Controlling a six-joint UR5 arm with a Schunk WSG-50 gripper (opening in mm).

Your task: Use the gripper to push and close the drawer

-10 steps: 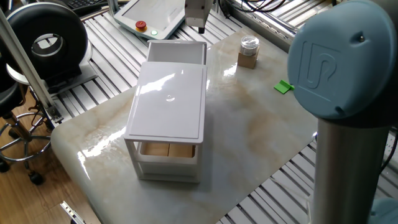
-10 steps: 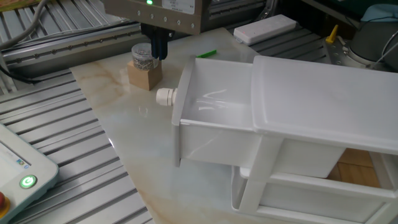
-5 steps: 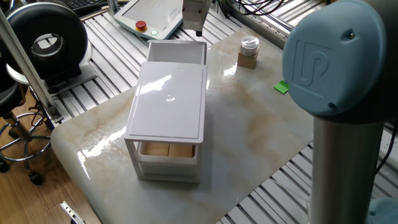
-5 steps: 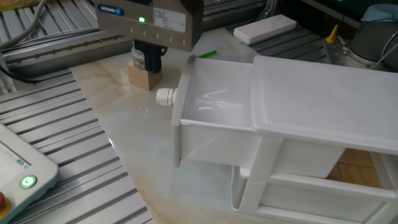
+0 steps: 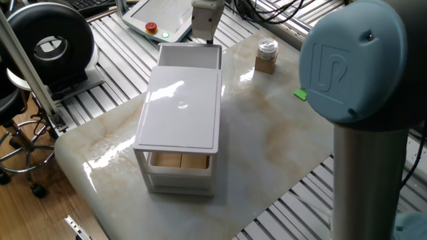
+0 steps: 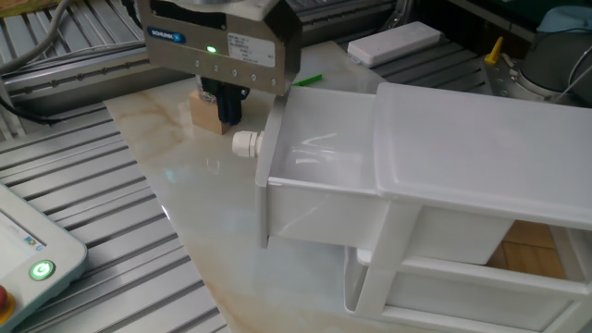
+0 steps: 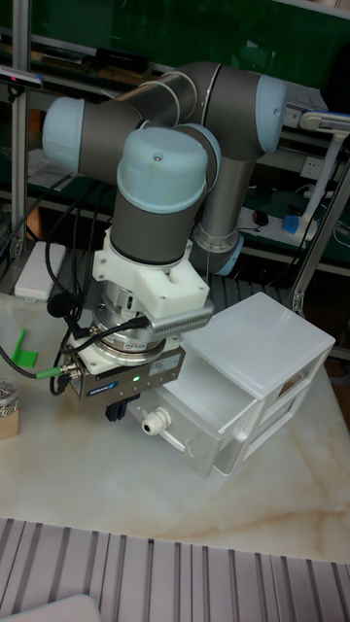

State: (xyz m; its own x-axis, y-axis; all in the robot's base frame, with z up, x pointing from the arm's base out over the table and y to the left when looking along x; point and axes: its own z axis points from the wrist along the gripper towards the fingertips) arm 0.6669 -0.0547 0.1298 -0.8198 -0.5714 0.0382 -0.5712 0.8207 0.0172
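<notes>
The drawer (image 6: pixel 319 176) is a shallow white tray pulled well out of the top of the small white cabinet (image 6: pixel 481 139), and it looks empty. A round white knob (image 6: pixel 247 141) sticks out of its flat front. My gripper (image 6: pixel 228 109) hangs just in front of that knob, a little to its left, with its two dark fingers pressed together and nothing between them. In the one fixed view the gripper (image 5: pixel 208 39) stands at the far end of the drawer (image 5: pixel 190 57). The tall fixed view shows the gripper (image 7: pixel 117 412) low beside the knob (image 7: pixel 154 421).
A wooden block with a small glass jar (image 5: pixel 266 56) stands on the marble table (image 5: pixel 280 140) behind the gripper. A green piece (image 5: pixel 301 94) lies further right. A teach pendant (image 5: pixel 157 19) lies on the slatted bench. The big blue-grey arm joint (image 5: pixel 353 60) fills the right.
My gripper has come down towards the table and shifted slightly, so its fingers now sit level with the drawer's knob. The drawer and cabinet have not moved.
</notes>
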